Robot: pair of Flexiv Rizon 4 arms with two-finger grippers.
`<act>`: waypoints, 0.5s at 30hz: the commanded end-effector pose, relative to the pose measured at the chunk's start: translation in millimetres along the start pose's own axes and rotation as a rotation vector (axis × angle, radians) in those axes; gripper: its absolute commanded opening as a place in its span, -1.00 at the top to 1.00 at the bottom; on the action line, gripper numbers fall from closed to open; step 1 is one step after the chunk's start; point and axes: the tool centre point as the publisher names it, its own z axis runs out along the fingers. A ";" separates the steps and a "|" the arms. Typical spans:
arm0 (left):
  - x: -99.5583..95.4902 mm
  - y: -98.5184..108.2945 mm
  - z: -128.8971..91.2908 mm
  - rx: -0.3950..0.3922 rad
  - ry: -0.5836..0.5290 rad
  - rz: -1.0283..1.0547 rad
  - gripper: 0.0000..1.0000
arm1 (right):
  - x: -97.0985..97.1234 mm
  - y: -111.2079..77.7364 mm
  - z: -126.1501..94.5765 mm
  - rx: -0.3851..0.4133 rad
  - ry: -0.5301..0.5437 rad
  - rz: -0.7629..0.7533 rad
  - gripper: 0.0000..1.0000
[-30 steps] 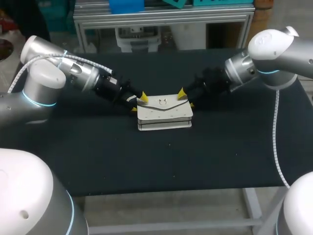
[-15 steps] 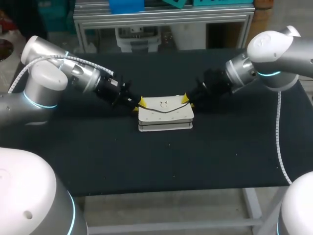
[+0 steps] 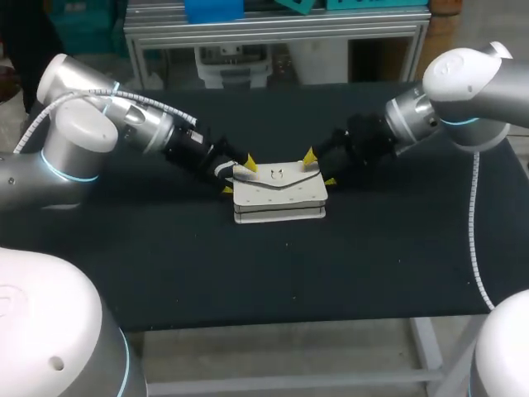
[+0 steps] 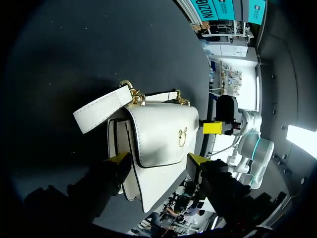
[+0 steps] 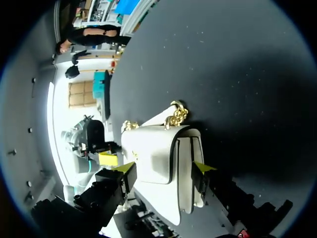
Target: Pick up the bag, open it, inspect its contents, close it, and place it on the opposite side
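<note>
Your left claw (image 4: 158, 159) and right claw (image 5: 164, 168) are released, straddling the bag (image 3: 279, 192) ends; clench both together, clear of the strap (image 4: 101, 110).

left gripper (image 3: 239, 176) and right gripper (image 3: 321, 168) block the bag's (image 3: 278, 194) two ends; a hand could pass over the table (image 3: 273, 273) before and behind it.

The left arm (image 3: 132, 124) reaches in low from the worktop's (image 3: 273, 273) left edge and the right arm (image 3: 413, 116) from its right edge, meeting near the middle. The left gripper (image 3: 239, 176) and right gripper (image 3: 320, 168) face each other, each with its fingers apparently spread wide.
</note>
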 end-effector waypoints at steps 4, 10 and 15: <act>-11.8 -2.9 13.0 -0.015 0.021 -0.029 -1.00 | -8.7 -3.9 16.9 0.023 0.010 0.015 -1.00; 0.6 5.2 -0.4 0.017 0.021 0.002 -1.00 | -0.6 -10.0 0.7 -0.011 0.021 -0.016 -1.00; 16.6 12.9 -9.5 0.041 -0.001 0.038 -1.00 | 8.1 -18.7 -23.3 -0.038 0.014 -0.051 -1.00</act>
